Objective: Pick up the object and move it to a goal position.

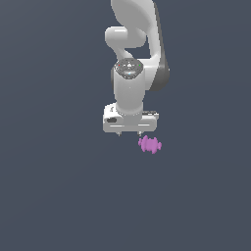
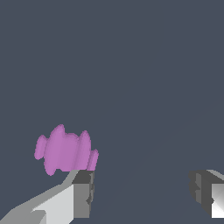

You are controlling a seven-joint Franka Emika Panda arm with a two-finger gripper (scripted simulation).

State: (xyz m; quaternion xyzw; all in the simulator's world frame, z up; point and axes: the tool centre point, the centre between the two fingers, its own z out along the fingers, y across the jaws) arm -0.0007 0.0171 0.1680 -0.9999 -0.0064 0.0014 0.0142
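The white arm reaches straight down, its hand (image 1: 129, 133) low with fingers (image 2: 83, 192) spread wide apart, gripping nothing.

The bench (image 1: 54, 196) was a flat, uniform dark slate-grey surface that filled both views without any visible edge, seam or marking. One thing lay on it: the object (image 1: 150, 144), small, magenta-purple and lumpy, with knobby ridges (image 2: 65, 151) along its sides, lying lengthwise across the exterior view.
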